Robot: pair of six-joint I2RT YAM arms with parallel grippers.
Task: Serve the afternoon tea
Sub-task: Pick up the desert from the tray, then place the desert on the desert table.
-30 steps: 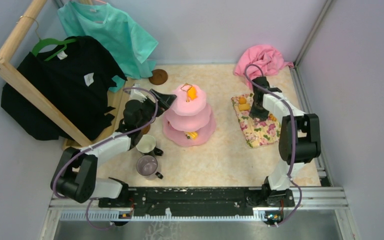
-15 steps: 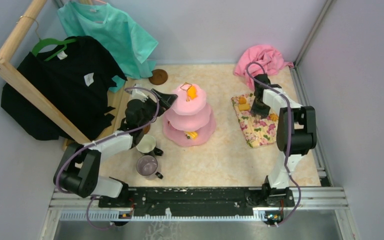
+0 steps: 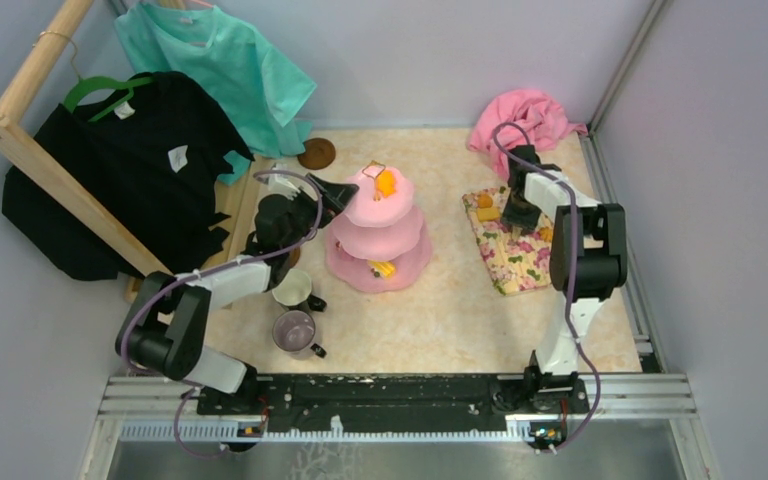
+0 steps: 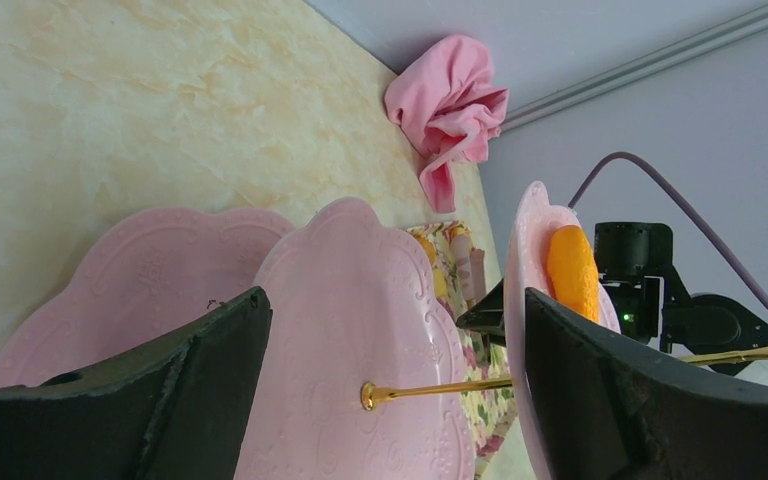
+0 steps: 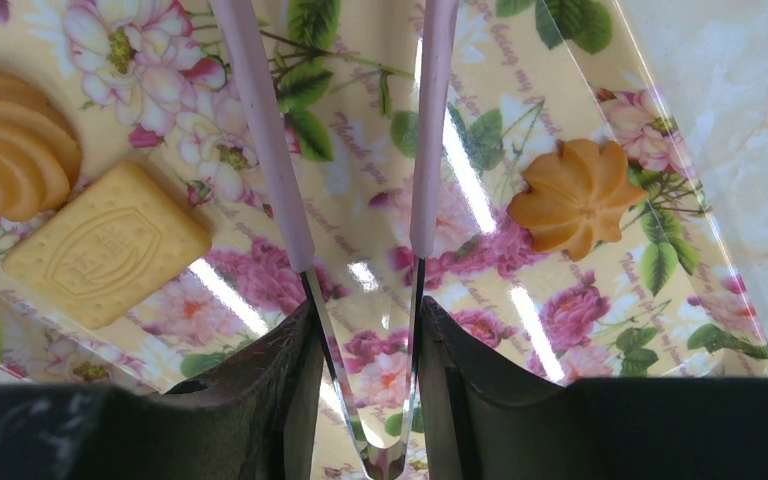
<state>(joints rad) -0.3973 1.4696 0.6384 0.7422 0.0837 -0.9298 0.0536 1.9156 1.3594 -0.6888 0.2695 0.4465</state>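
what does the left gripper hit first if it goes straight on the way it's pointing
Most likely the pink cake stand: its middle tier fills the gap between the open fingers of the left gripper, with nothing in front of it. Depth is hard to judge.

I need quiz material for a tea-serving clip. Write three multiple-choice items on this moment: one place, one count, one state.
1. The pink cloth lies: A in the far right corner; B on the floral mat; C by the arm bases.
2. Mugs in view: A one; B two; C three.
3. The left gripper at the cake stand has its jaws: A shut; B wide open; C clamped on a mug.
Key: 1 A, it is bunched by the far wall; 2 B, one white, one grey-purple; 3 B, the left wrist view shows a broad gap.
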